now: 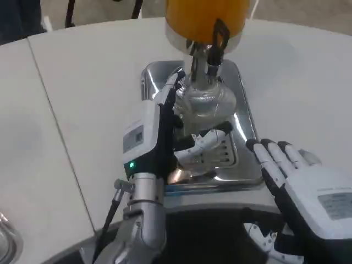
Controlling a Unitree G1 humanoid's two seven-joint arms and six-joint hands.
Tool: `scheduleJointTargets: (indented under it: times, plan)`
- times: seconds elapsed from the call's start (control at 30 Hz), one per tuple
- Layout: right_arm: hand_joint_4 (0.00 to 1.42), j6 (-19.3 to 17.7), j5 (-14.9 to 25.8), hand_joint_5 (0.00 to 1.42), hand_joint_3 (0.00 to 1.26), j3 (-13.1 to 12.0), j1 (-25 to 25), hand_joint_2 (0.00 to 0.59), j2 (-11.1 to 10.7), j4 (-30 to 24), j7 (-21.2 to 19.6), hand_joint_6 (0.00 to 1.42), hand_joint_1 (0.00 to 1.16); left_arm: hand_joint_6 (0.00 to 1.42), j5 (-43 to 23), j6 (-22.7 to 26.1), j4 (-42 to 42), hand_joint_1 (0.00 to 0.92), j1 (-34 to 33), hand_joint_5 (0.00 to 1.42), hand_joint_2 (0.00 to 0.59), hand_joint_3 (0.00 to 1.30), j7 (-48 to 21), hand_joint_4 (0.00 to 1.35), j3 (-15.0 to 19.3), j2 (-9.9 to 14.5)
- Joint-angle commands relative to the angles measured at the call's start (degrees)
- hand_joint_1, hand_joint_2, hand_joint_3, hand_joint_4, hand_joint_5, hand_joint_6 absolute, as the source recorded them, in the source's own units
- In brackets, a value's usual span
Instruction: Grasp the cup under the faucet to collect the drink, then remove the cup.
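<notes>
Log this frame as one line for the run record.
left hand: grips cup under faucet | right hand: open, raised beside tray | cup: on tray

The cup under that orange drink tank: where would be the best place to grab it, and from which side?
Around its middle wall, from the robot's left, as the left hand seems to be doing. The clear cup stands upright on the metal drip tray, and the faucet sits right over its mouth, so the top is blocked. A sideways wrap probably keeps it level for sliding out toward the robot.
</notes>
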Motion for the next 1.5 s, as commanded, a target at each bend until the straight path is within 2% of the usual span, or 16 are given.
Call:
scheduleJointTargets:
  times: [0.03,0.1,0.33,0.37,0.47,0.67,0.73,0.8,0.83,0.9,0.97,1.03,1.13,1.27,1.37,1.5]
  plan:
    - [0.00,0.1,0.6,0.00,0.00,0.1,0.5,0.502,-0.4,0.2,0.1,0.05,0.42,0.35,-0.5,-3.3,-2.9,0.385,3.1,0.43,0.034,0.08,-2.2,0.02,-0.8,1.7]
    - [0.00,-0.2,0.9,0.00,0.00,0.2,0.1,0.503,-0.6,0.4,0.0,0.05,0.42,0.29,-0.5,-3.6,-4.2,0.375,4.2,0.38,0.034,0.05,-2.8,0.00,-0.9,2.1]
    - [0.00,-0.6,3.1,0.00,0.00,-0.3,0.5,0.498,-0.4,-0.9,-2.1,0.05,0.41,0.22,-1.0,-3.0,-9.9,0.356,7.6,0.29,0.032,0.01,-4.8,0.00,0.2,4.2]
    - [0.00,0.0,2.1,0.00,0.00,-0.1,0.8,0.497,0.6,-1.6,-2.9,0.05,0.41,0.22,-0.8,-2.8,-11.8,0.351,8.6,0.28,0.030,0.00,-5.2,0.00,0.7,5.2]
    - [0.00,1.1,2.6,0.00,0.00,-0.3,-0.1,0.496,2.0,-2.4,-2.8,0.05,0.41,0.18,-0.6,-2.0,-18.0,0.328,12.0,0.23,0.028,0.00,-6.9,0.00,2.7,8.3]
    - [0.00,1.5,6.3,0.00,0.00,-0.2,-2.1,0.494,4.0,-2.2,-3.9,0.06,0.40,0.15,0.4,-0.5,-28.5,0.332,20.3,0.19,0.034,0.00,-11.1,0.00,7.8,16.2]
    - [0.00,2.6,8.6,0.00,0.00,-0.3,-3.6,0.497,5.5,-1.4,-4.1,0.06,0.40,0.13,2.0,1.0,-31.7,0.342,22.9,0.18,0.047,0.00,-12.1,0.00,8.7,18.1]
    - [0.00,3.1,9.6,0.00,0.00,-0.3,-5.2,0.498,6.0,-0.6,-4.4,0.06,0.40,0.11,4.4,2.8,-35.2,0.326,25.3,0.14,0.066,0.00,-13.0,0.00,8.8,19.7]
    - [0.00,3.9,10.5,0.00,0.00,-0.3,-6.5,0.499,6.8,0.0,-4.3,0.06,0.40,0.10,5.9,3.6,-37.1,0.305,26.6,0.11,0.078,0.00,-13.6,0.00,8.7,20.6]
    - [0.00,6.4,13.5,0.00,0.00,0.0,-10.1,0.520,10.1,1.4,-5.2,0.06,0.43,0.06,10.9,5.8,-42.9,0.276,30.7,0.03,0.097,0.00,-15.7,0.00,8.4,23.3]
    - [0.00,8.6,15.3,0.00,0.00,0.6,-13.2,0.537,12.4,2.6,-5.6,0.06,0.49,0.03,15.4,8.2,-48.7,0.270,35.1,0.00,0.100,0.00,-18.4,0.00,8.4,25.2]
    - [0.00,11.8,17.4,0.00,0.00,1.2,-17.5,0.540,15.6,4.2,-5.7,0.06,0.51,0.03,17.5,9.4,-52.8,0.269,38.9,0.00,0.101,0.00,-20.0,0.00,8.6,25.7]
    - [0.00,15.3,21.0,0.00,0.00,1.7,-22.9,0.544,19.1,6.3,-7.3,0.05,0.53,0.03,19.3,11.2,-58.1,0.269,45.2,0.00,0.102,0.00,-21.4,0.00,9.2,24.8]
    - [0.00,16.8,24.7,0.00,0.00,3.3,-28.2,0.548,19.1,8.4,-10.3,0.05,0.53,0.02,20.9,12.4,-61.6,0.291,49.1,0.00,0.116,0.00,-22.6,0.00,9.1,23.7]
    - [0.00,19.5,28.4,0.00,0.00,3.5,-31.4,0.548,20.2,10.3,-12.0,0.04,0.59,0.01,21.8,13.0,-63.5,0.297,50.7,0.00,0.115,0.00,-23.4,0.00,9.1,23.0]
    - [0.00,19.5,32.4,0.00,0.00,3.9,-33.9,0.548,18.9,11.9,-13.2,0.03,0.60,0.01,22.2,13.4,-65.1,0.300,52.4,0.00,0.113,0.00,-24.2,0.00,9.5,22.7]
